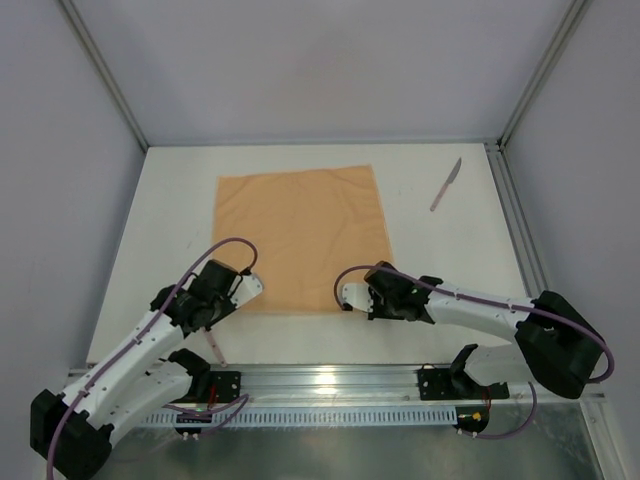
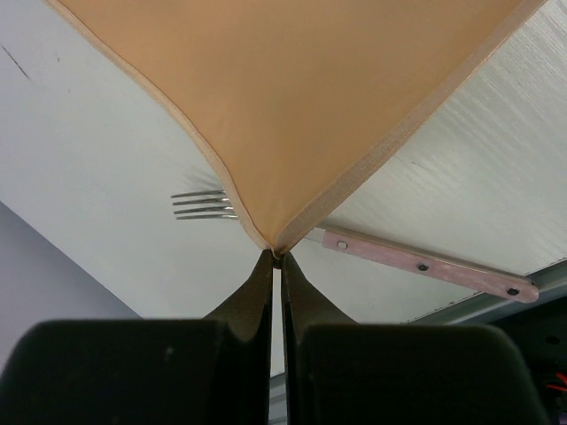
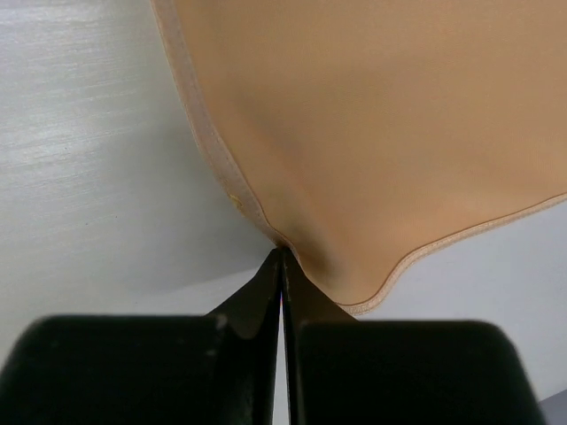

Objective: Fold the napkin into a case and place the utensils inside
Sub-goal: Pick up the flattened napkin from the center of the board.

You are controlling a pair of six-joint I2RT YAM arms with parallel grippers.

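Observation:
The peach-orange napkin [image 1: 302, 238] lies spread flat on the white table. My left gripper [image 1: 250, 288] is shut on its near left corner [image 2: 275, 243]. My right gripper [image 1: 347, 297] is shut on the napkin's near edge by the right corner [image 3: 288, 250]. The pale pink fork [image 1: 213, 347] lies under my left arm near the front edge; its tines [image 2: 205, 204] and handle [image 2: 425, 266] show in the left wrist view, partly under the napkin corner. The pinkish-grey knife [image 1: 446, 184] lies at the far right, apart from the napkin.
A metal rail [image 1: 330, 385] runs along the table's near edge. Metal frame posts [image 1: 515, 215] and grey walls bound the table on the left, right and far sides.

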